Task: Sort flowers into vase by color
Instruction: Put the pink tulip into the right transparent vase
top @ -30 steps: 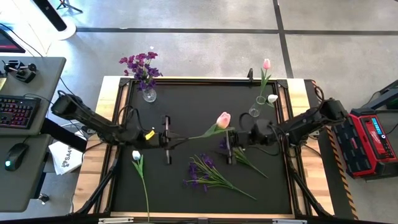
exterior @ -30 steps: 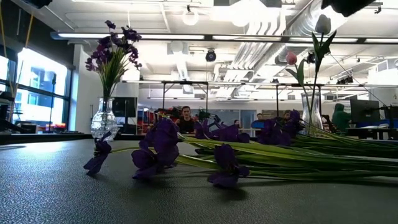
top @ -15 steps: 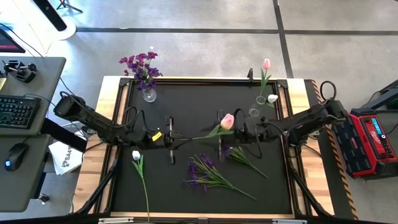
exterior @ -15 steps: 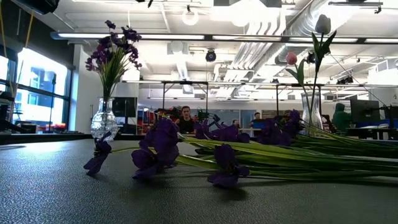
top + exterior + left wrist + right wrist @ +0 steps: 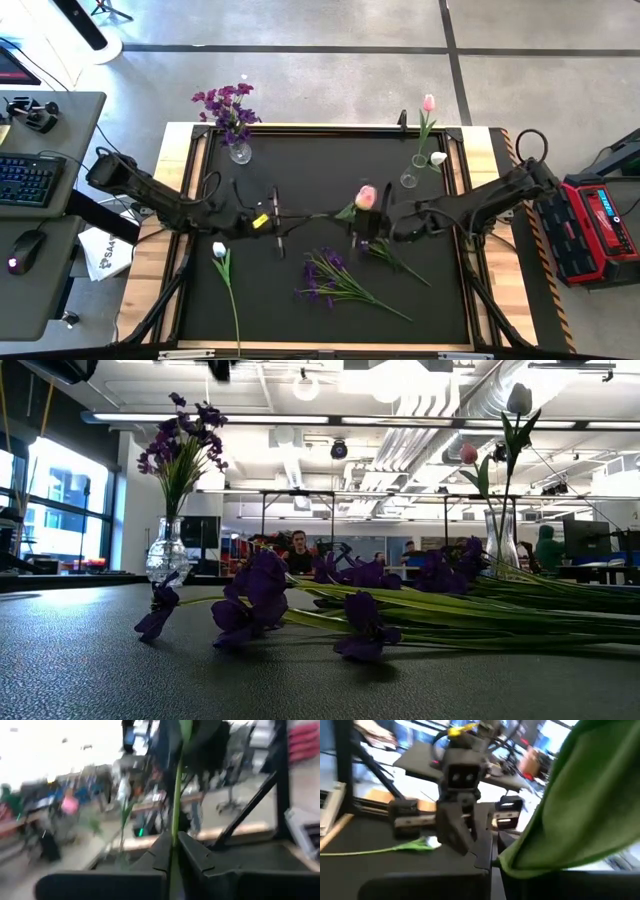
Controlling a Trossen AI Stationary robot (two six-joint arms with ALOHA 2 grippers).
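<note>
**Pink tulip held between both arms at mid-table**

Seen from above, the left gripper [image 5: 280,222] and the right gripper [image 5: 356,226] face each other over the middle of the black table [image 5: 300,160], with the pink tulip [image 5: 365,196] stretched between them. The tulip's stem runs back to the left gripper while its bud and leaf sit at the right gripper. A white tulip [image 5: 219,250] lies near the left edge, and loose purple flowers [image 5: 325,277] lie toward the front. A vase of purple blossoms [image 5: 239,151] stands at the far left corner, and a vase with tulips [image 5: 409,179] at the far right.

From table height, the purple flowers [image 5: 262,595] lie across the mat, both vases behind them.

At the left wrist, the jaws are pinched narrow on the green stem [image 5: 176,805].

At the right wrist, a green leaf [image 5: 580,815] fills the foreground; the fingers look nearly closed at its base, and they grip it. The left gripper [image 5: 462,827] shows opposite.
</note>
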